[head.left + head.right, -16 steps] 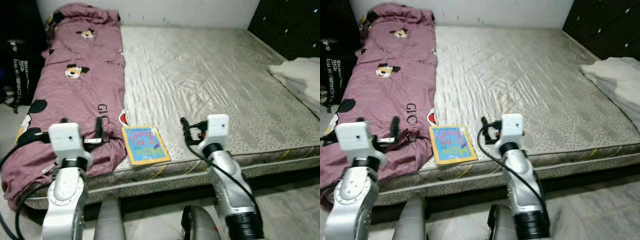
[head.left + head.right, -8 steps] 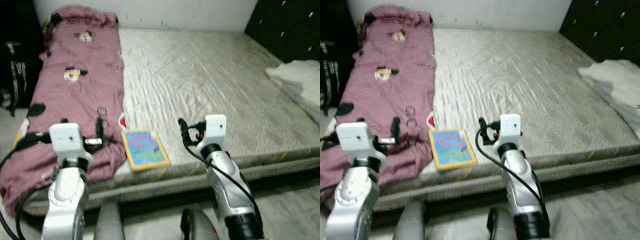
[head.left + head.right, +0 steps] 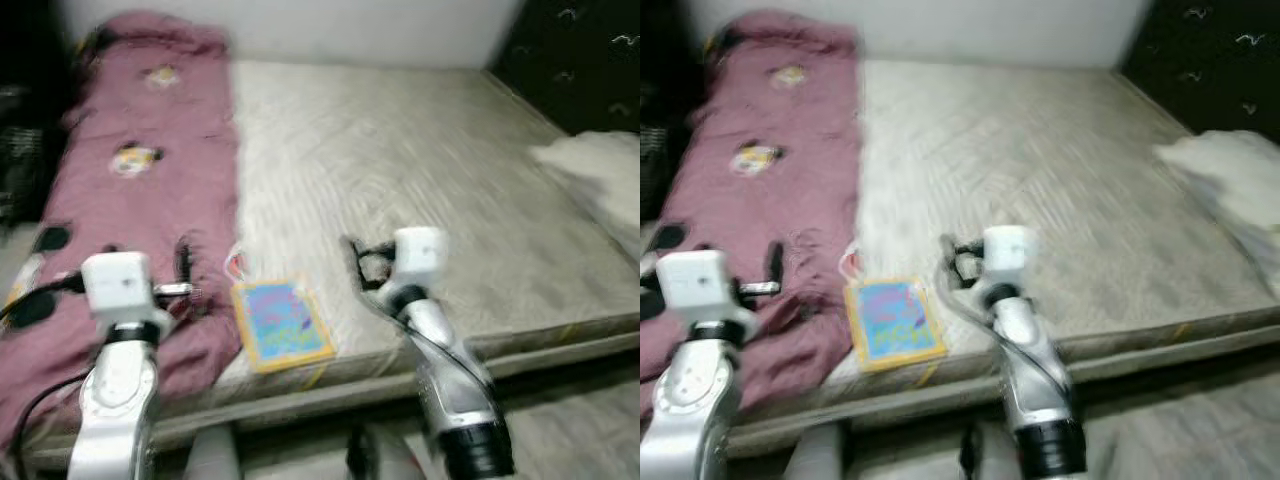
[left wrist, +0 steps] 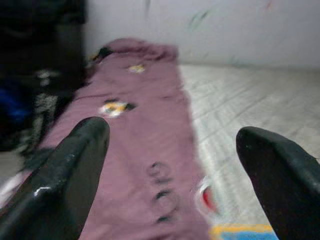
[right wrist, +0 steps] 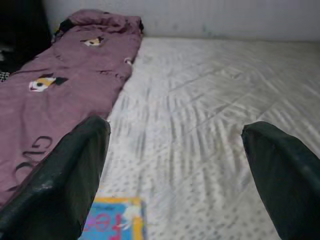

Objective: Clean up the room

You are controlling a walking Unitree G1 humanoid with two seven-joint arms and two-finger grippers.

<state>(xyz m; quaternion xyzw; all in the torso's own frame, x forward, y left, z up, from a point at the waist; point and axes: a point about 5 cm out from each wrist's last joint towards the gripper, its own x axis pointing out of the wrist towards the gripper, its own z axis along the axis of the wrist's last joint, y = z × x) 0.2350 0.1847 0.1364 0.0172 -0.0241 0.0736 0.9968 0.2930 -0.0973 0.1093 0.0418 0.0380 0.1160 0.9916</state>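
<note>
Head view has slid since half a second ago: book and both arms sit a bit left and lower in frame, and everything is now blurred. That is camera motion; book, blanket and cloth keep their spots on the bed.

Left gripper [image 3: 184,272] is held out over the near end of the maroon blanket [image 3: 140,190], lower left of frame, fingers spread apart, grasping nothing. Left wrist view agrees: two black fingertips [image 4: 75,165] wide apart with the blanket between them.

Right gripper [image 3: 352,262] is held over the near edge of the bare mattress [image 3: 420,170], centre of frame, also spread open and empty. Its wrist view shows mattress between the fingers and a corner of the book [image 5: 116,220] low near one finger.

The book [image 3: 281,324], blue cover with a yellow border, lies flat on the mattress between the two grippers, just beside the blanket's edge, close to the bed's front edge. Neither gripper touches it.

The blanket runs along the left side of the bed up to the wall. White cloth [image 3: 595,165] lies at the right edge of frame. No containers in view.
</note>
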